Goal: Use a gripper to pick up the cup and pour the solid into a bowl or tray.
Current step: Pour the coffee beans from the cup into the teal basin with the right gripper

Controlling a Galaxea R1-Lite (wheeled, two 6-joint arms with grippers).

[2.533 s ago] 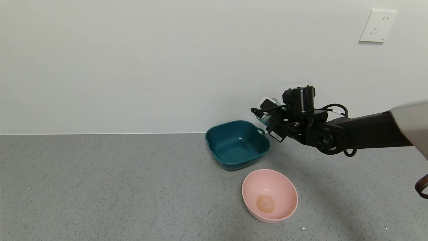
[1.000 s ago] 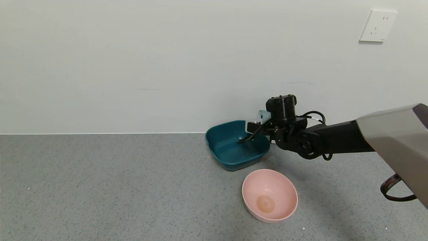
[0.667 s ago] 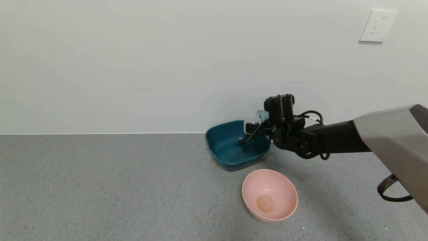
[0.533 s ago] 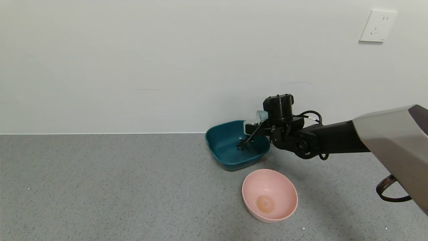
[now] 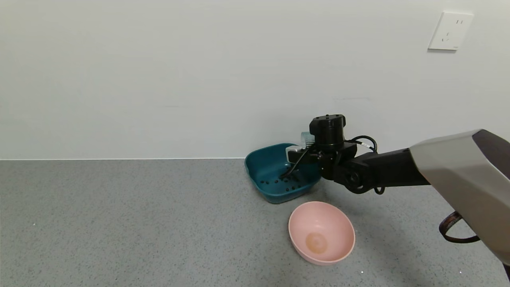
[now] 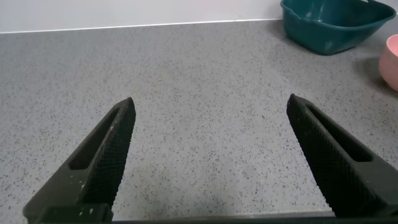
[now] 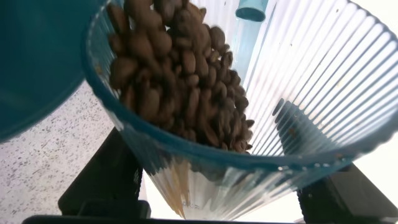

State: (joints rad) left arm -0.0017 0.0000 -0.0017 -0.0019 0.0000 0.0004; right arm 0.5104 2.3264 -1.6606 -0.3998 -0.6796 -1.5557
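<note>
R gripper [image 5: 297,153] tips 1 cup [image 5: 306,140] over 1 basin [image 5: 255,167].

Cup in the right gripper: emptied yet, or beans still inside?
Not empty. The tipped cup holds a pile of beans at its rim; a few lie in the teal basin.

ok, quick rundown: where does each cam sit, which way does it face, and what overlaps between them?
Head view: on the robot's head, facing forward and down at the counter; shows the right arm, its right pincer tipping the cup over the teal basin.
Left wrist view: low over the counter; shows the open left pincer with the teal basin far off.
Right wrist view: on the right wrist, looking into the cup of beans.
Shared: all three show the teal basin; head and left wrist share the pink bowl.
</note>
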